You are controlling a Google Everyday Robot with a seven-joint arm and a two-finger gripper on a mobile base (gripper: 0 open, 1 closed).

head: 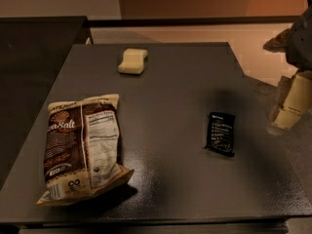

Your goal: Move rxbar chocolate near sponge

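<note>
A dark tabletop (pixel 170 82) carries the sponge (pixel 132 61) near its far edge, a chip bag (pixel 80 147) at front left and the bar (pixel 220 133) at right, well apart from the sponge. The tool (pixel 288 106) hangs beyond the right edge, near the bar, holding nothing; how open it is I cannot tell. The flat wrapper may slip from a shallow pinch, or skid if pressed off-centre.

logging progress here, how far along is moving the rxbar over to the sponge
Done: nothing yet. The small flat black rxbar chocolate wrapper lies on the right of the dark grey table, far from the pale yellow sponge block by the far edge. In hand: the cream gripper hangs right of the bar, not touching it. Left: grasp, carry to the sponge, set down.
</note>
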